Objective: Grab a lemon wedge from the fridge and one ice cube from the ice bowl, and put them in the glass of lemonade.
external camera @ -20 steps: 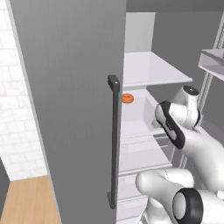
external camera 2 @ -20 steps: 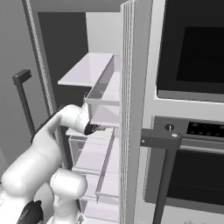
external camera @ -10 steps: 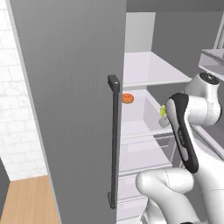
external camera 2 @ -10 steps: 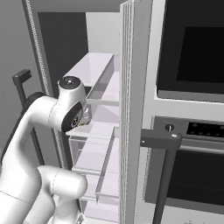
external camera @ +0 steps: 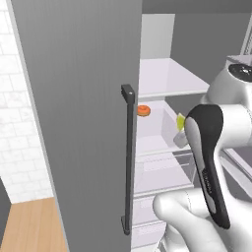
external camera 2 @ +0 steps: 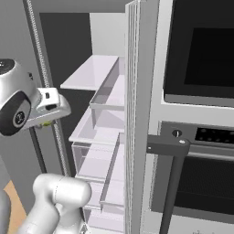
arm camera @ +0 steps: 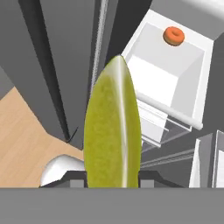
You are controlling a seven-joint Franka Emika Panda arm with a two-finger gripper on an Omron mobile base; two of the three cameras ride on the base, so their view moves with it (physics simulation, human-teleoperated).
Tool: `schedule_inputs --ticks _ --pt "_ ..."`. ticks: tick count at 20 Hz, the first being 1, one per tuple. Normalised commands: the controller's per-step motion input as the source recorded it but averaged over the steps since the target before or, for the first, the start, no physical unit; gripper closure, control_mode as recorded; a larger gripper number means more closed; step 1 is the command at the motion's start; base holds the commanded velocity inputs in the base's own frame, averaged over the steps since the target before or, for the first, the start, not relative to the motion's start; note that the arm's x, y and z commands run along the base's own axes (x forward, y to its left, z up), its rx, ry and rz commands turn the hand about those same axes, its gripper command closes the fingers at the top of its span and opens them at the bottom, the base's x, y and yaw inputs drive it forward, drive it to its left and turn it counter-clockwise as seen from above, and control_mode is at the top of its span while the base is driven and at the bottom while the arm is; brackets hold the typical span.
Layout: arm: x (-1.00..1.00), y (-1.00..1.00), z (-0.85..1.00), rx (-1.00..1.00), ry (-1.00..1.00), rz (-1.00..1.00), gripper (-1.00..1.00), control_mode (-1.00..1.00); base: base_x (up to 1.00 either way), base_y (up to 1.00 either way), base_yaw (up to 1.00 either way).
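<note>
Clearly the gripper point(arm camera: 112, 186) was closed on the one lemon wedge point(arm camera: 113, 127), held clear of the white shelf and in front of the open fridge point(external camera: 88, 123); the wedge looked grainy and far taller than the grip at its base, so a quick swing could have let it slip out or brush the near door's dark handle point(external camera: 129, 157). One flat orange item point(external camera: 143, 110) sat on the far shelf, one black-fronted oven point(external camera 2: 201, 55) stood to the right, and two fridge doors stood open.
</note>
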Motion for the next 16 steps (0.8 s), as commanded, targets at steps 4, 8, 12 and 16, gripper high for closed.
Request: schedule_inputs --ticks 4,8,12,16 --pt "-1.00 0.07 0.39 0.03 -0.01 -0.10 1.00 -1.00 0.00 0.00 0.00" --pt "-0.71 -0.22 0.01 0.30 -0.06 -0.31 1.00 -1.00 0.00 0.00 0.00" --pt "-0.23 -0.28 0.01 0.27 0.00 -0.26 1.00 -1.00 0.00 0.00 0.00" --pt "0.00 -0.01 0.00 0.01 0.00 -0.02 1.00 -1.00 0.00 0.00 0.00"
